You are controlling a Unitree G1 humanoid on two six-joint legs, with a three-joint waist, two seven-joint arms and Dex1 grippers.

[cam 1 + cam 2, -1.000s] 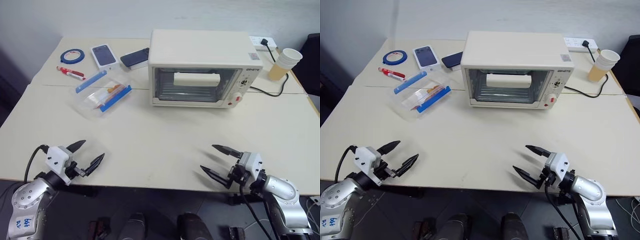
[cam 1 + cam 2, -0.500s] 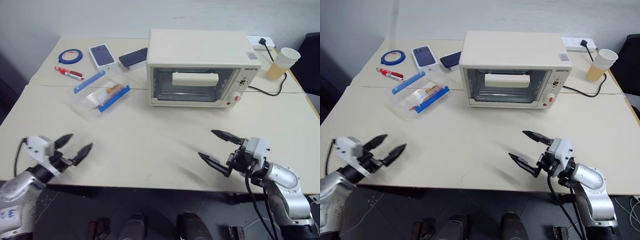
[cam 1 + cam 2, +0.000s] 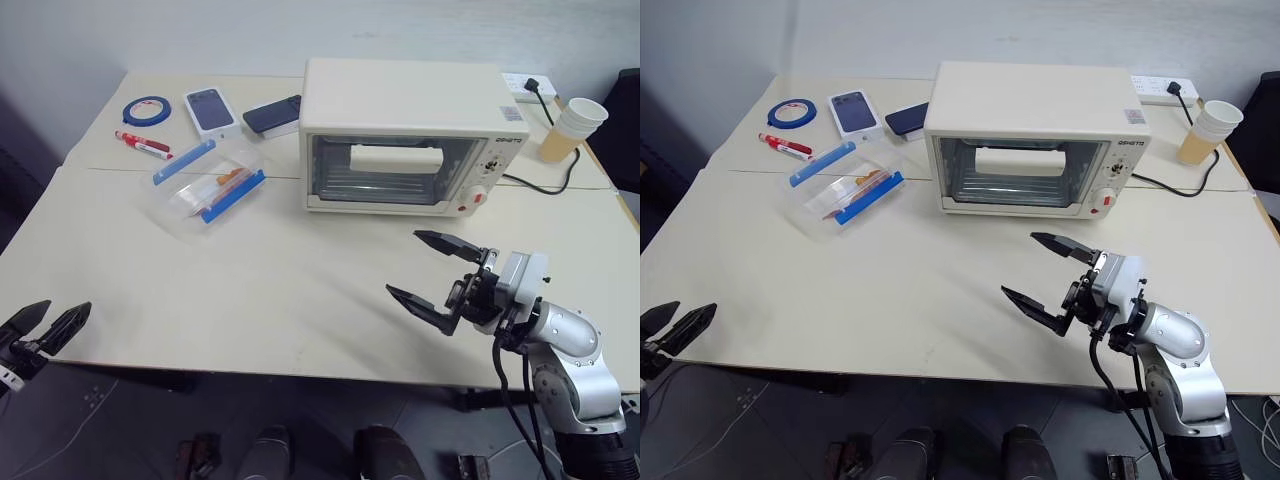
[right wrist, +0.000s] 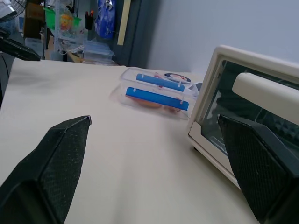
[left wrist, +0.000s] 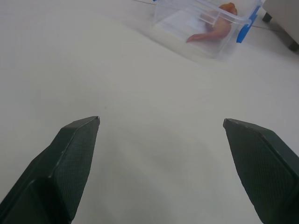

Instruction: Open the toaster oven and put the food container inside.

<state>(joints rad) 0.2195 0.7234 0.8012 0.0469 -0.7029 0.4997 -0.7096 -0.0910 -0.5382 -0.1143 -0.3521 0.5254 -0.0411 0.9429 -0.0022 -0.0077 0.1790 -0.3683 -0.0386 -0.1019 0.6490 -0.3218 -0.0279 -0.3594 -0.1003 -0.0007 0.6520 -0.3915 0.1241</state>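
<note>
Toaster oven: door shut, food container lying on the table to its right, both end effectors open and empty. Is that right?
Not quite. The food container lies to the left of the toaster oven, as the left eye view shows. The rest holds: door shut, left end effector and right end effector open and empty.

I seem to be in a lab or office: a plain cream table (image 3: pixel 300 300) against a bare wall, a power strip (image 3: pixel 524 84) upper right, cluttered shelves (image 4: pixel 70 32) upper left.

R arm (image 3: pixel 565 350): silver metal shell, white wrist block, black cable; black pointed fingers (image 3: pixel 418 304), textured pads
</note>
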